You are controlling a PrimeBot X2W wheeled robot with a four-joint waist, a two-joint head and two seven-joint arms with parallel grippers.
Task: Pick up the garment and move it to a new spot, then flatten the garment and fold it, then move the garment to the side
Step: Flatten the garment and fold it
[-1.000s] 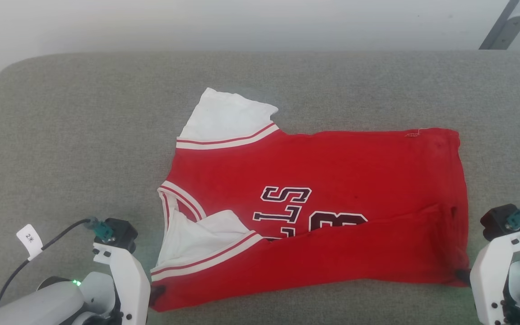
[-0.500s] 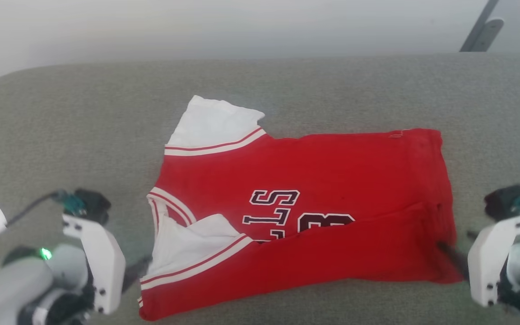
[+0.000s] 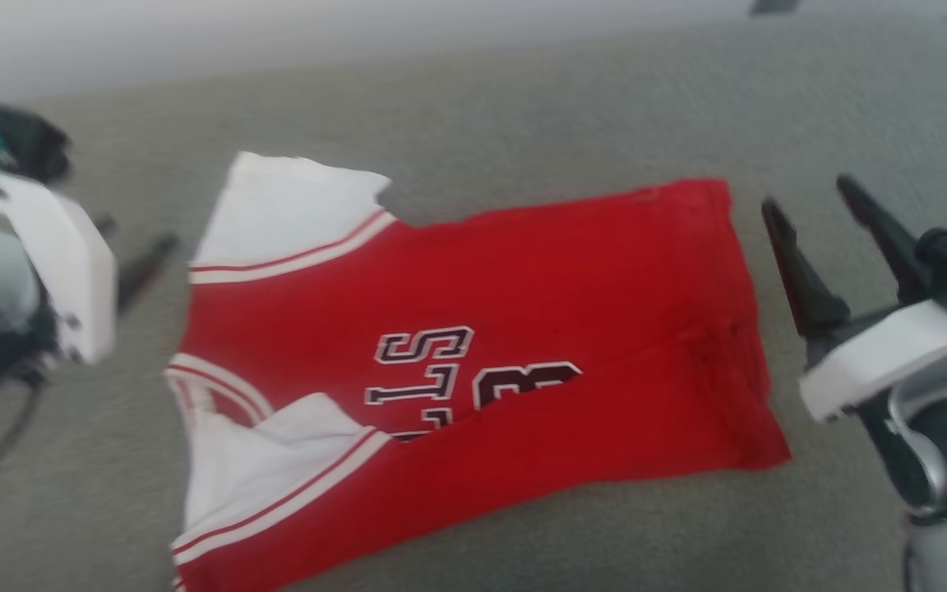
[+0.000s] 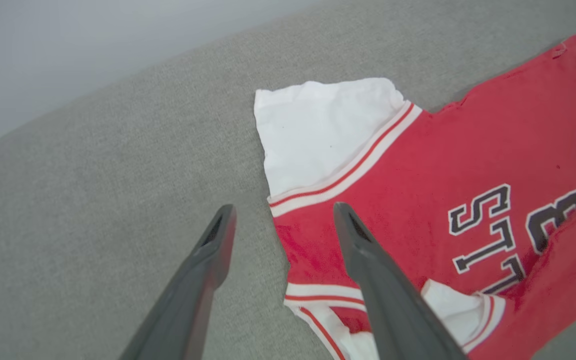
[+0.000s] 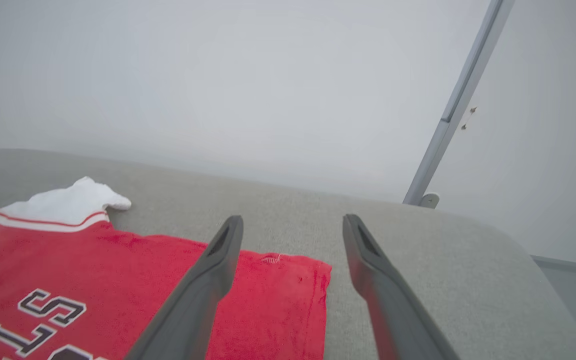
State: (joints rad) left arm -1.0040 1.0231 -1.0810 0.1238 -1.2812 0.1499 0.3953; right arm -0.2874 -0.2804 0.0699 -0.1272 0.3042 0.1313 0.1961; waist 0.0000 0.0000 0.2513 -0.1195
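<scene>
Grey woven upholstery (image 3: 523, 107) covers most of the head view, with a pale wall along the top edge. At the far left of that view, blurred, the left gripper (image 3: 140, 234) has its two dark fingers spread apart and holds nothing. It sits just left of the garment's upper sleeve and is not touching it. In the left wrist view, one finger (image 4: 203, 280) stands over bare upholstery. The other crosses in front of the shirt's collar end, and I cannot tell whether it touches.

The garment (image 3: 473, 329) lies flat across the middle of the head view. Its striped collar and both white sleeves are towards the left and its hem towards the right. The lower edge is folded up over the body, hiding part of the black lettering.

At the right edge, the right gripper (image 3: 806, 193) is spread wide and empty, beside the hem corner and clear of it. In the right wrist view, a grey metal pole (image 5: 460, 100) slants up the wall at the upper right.
</scene>
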